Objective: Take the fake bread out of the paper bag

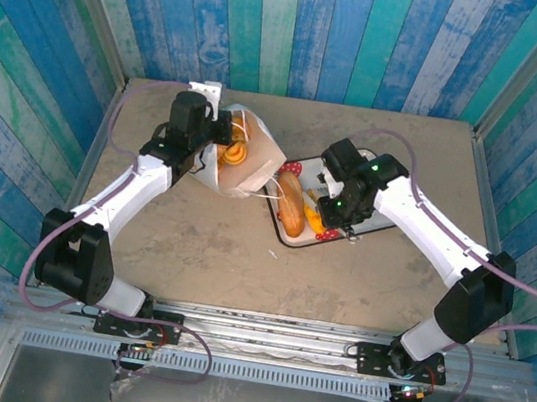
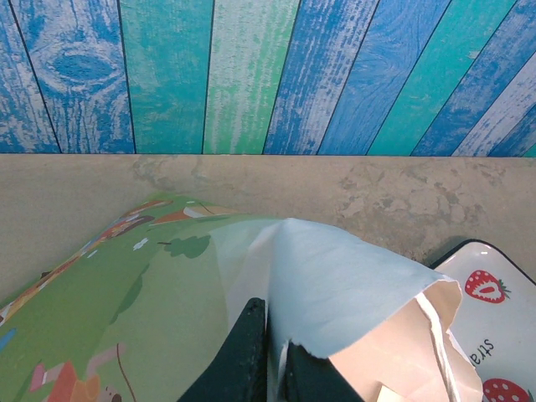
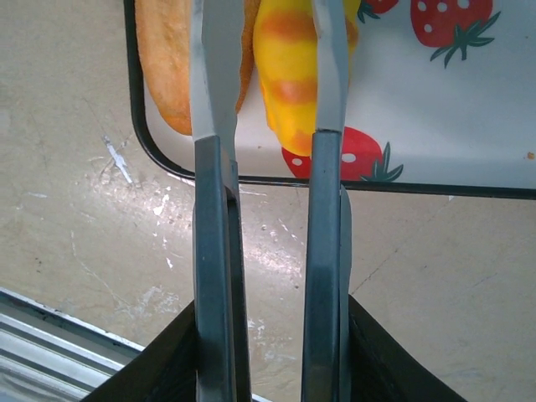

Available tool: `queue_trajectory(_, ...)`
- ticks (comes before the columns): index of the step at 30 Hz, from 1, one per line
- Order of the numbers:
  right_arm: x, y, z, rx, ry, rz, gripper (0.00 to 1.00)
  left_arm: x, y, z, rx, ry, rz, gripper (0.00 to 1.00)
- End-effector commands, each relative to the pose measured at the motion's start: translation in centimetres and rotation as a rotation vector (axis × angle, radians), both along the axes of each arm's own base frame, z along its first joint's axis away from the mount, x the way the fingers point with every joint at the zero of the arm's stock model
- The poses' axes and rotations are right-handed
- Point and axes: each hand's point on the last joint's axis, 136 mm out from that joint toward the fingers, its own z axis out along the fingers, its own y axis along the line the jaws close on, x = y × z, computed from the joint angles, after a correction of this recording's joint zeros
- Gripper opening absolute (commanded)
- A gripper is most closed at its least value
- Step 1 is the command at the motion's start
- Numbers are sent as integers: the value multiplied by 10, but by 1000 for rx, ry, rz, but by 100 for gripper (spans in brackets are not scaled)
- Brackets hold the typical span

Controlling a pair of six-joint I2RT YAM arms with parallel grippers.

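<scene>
The white paper bag [image 1: 256, 167] leans on the table left of centre, its mouth held up. My left gripper [image 1: 222, 134] is shut on its rim; in the left wrist view the dark fingers [image 2: 249, 343] pinch the white paper [image 2: 352, 276]. An orange croissant [image 1: 235, 153] sits inside the mouth. A tan loaf [image 1: 291, 205] lies on the strawberry-print tray [image 1: 371, 225]. My right gripper [image 1: 326, 213] hovers over the tray's near edge, shut on a yellow-orange croissant [image 3: 289, 75] that sits between its long fingers [image 3: 216, 84], next to the loaf [image 3: 167, 59].
Blue and green plank walls enclose the table on three sides. The tray [image 3: 435, 100] lies right of the bag, its black rim close to the bag's corner [image 2: 469, 251]. Bare table spreads in front of both arms.
</scene>
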Motion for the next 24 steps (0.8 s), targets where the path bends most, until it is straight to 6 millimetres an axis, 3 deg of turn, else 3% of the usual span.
queue_trajectory(1,2,7,29,101,-53,-13,38,-4,0,22,-12,-43,-7,9)
queue_trajectory(7,-6,23,66,267,-96,16,37,-5,-1,21,-10,-43,-13,9)
queue_trajectory(15,-12,67,105,523,-86,112,36,-5,-3,20,-9,-42,-24,9)
queue_trajectory(19,-5,88,105,566,-80,145,36,-7,-4,19,-14,-41,-32,9)
queue_trajectory(24,12,112,84,570,-54,136,37,-11,-4,19,-23,-41,-36,9)
